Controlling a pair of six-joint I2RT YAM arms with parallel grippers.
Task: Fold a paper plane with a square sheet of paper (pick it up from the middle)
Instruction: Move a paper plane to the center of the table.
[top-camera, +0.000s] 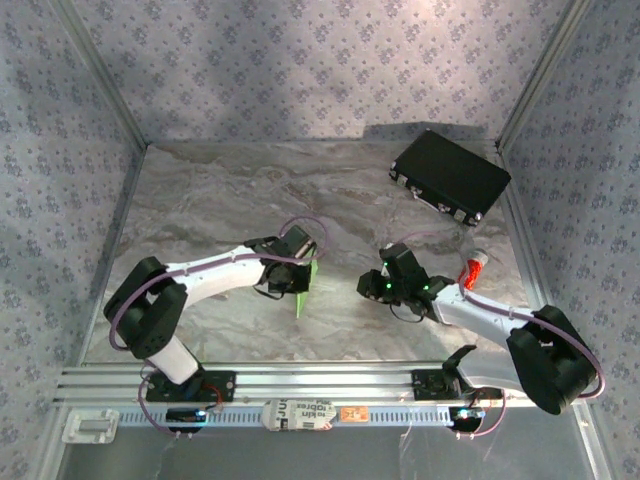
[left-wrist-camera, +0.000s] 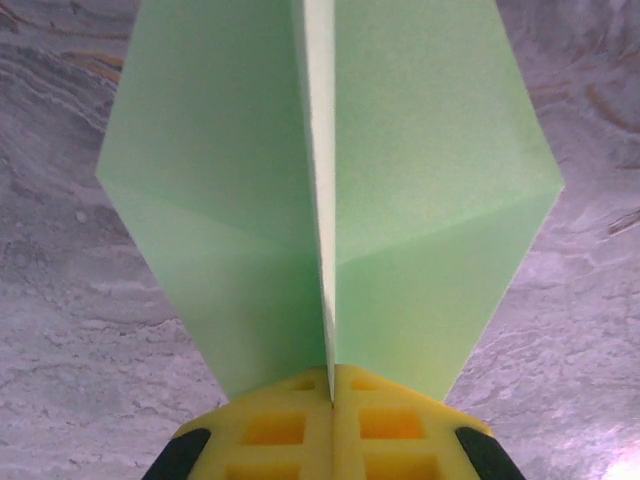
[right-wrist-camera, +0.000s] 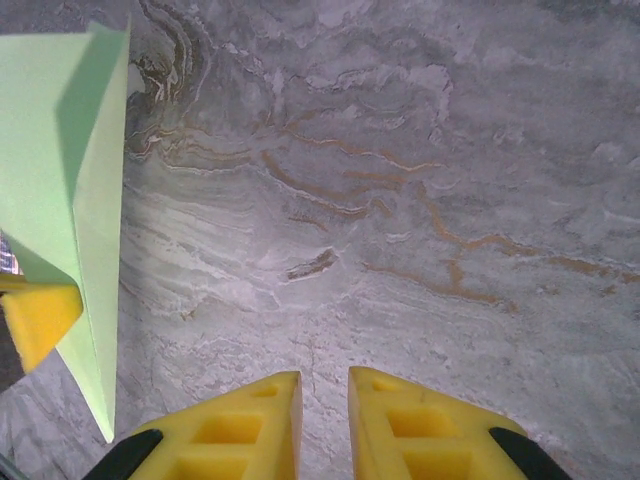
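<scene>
Left hand (left-wrist-camera: 330, 385) pinched on paper plane (left-wrist-camera: 430, 180), arm reaching inward; right hand (right-wrist-camera: 323, 395) narrowly parted, empty

The creased thin paper sheet (left-wrist-camera: 430, 180) is plain pale green. The flat marbled tabletop (right-wrist-camera: 450, 200) is grey with rusty veins. The rectangular hard case (top-camera: 450, 176) is black.

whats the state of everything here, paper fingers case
paper: folded to a creased, pointed shape, pinched at its centre fold
left fingers: shut on the paper
right fingers: a narrow gap apart, holding nothing, over bare table
black case: closed, lying flat at the far right corner
</scene>
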